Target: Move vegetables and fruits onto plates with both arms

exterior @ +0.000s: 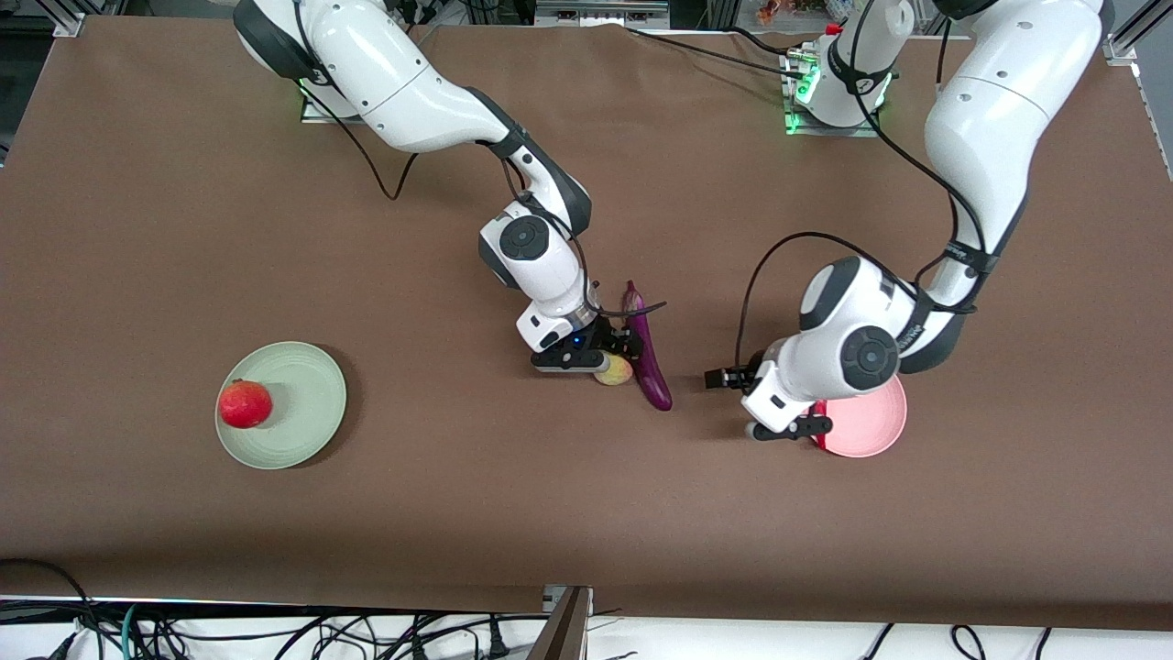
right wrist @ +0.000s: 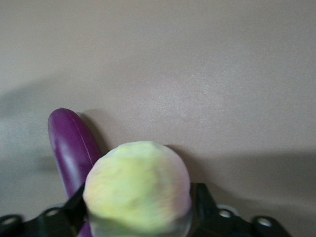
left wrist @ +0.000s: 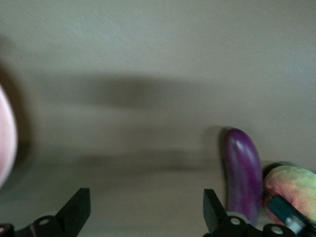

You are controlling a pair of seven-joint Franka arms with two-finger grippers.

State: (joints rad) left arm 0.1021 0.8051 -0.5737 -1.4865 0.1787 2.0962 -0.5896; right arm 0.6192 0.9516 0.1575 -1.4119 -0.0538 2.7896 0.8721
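Observation:
My right gripper (exterior: 607,363) is down at the table's middle, closing on the yellow-green peach (exterior: 616,371), with a finger on each side of it (right wrist: 136,187). The purple eggplant (exterior: 647,353) lies on the cloth right beside the peach, toward the left arm's end; it also shows in the right wrist view (right wrist: 71,145) and the left wrist view (left wrist: 242,173). The red pomegranate (exterior: 245,404) sits on the mint green plate (exterior: 307,403). My left gripper (exterior: 790,427) is open and empty, low beside the pink plate (exterior: 871,426). The chili pepper is hidden under the left arm.
A brown cloth (exterior: 458,513) covers the whole table. The left arm's forearm and wrist hang over part of the pink plate. Bundles of cables lie below the table's edge nearest the front camera (exterior: 275,632).

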